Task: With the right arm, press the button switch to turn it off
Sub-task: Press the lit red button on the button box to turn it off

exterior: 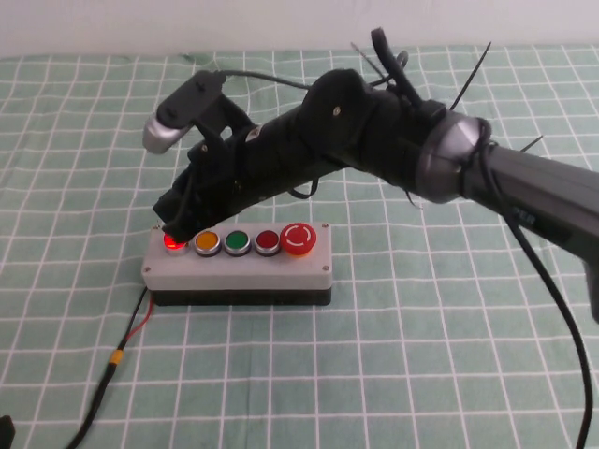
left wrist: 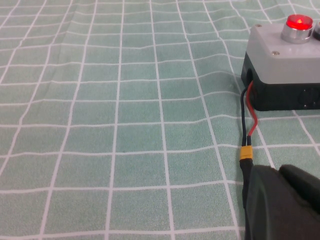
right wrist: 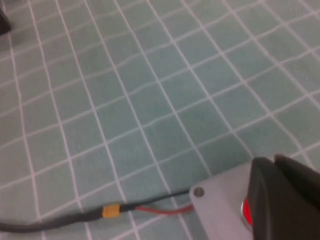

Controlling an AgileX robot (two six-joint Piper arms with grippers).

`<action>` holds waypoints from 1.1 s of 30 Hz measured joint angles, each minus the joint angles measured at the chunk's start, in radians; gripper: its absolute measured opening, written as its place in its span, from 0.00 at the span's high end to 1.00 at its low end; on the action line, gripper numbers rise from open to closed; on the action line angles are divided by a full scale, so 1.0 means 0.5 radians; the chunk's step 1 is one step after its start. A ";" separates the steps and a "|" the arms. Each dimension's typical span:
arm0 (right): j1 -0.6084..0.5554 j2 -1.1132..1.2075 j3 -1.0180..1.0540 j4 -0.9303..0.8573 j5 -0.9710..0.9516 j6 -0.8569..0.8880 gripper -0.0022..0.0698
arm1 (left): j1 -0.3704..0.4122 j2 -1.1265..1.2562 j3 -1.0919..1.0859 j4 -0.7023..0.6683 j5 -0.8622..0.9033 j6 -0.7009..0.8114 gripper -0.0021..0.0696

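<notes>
right gripper (exterior: 175,228) closed, empty, tip on lit red button (left wrist: 299,23) at switch box (exterior: 239,273) left end | left gripper (left wrist: 280,202) closed, empty, near box's cable (left wrist: 248,131)

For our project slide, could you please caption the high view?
The right tool meets the lit red button at the switch box's left end; the left tool sits by its cable.

Rectangular switch box, grey top on black base (exterior: 239,271), sits flat on the green checked worktop, lower left of centre in the high view. It carries five buttons in a row:
- lit red button (exterior: 174,242) at the left end
- orange button (exterior: 206,241)
- green button (exterior: 236,241)
- unlit red button (exterior: 268,240)
- large red mushroom button (exterior: 299,238)

Right gripper (exterior: 175,228), fingers together, touches the lit red button. Left gripper (left wrist: 279,172) lies beside the box's red-and-black lead (left wrist: 248,125).
</notes>
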 joint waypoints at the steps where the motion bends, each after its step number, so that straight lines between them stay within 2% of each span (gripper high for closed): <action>1: 0.000 0.026 0.000 0.000 0.000 -0.003 0.99 | 0.000 0.000 0.000 0.000 0.000 0.000 0.98; 6: 0.000 0.187 -0.010 0.041 0.001 -0.031 0.99 | 0.000 0.000 0.000 0.000 0.000 0.000 0.98; 16: 0.004 0.118 -0.080 0.023 -0.009 -0.034 0.99 | 0.000 0.000 0.000 0.000 0.000 0.000 0.98; 20: 0.004 -0.104 -0.124 -0.051 0.028 -0.006 0.99 | 0.000 0.000 0.000 0.000 0.000 0.000 0.98; 27: 0.004 -0.664 -0.139 -0.659 0.165 0.623 0.99 | 0.000 0.000 0.000 0.000 0.000 0.000 0.98; 33: 0.001 -1.157 -0.139 -0.897 0.422 0.805 0.99 | 0.000 0.000 0.000 0.000 0.000 0.000 0.98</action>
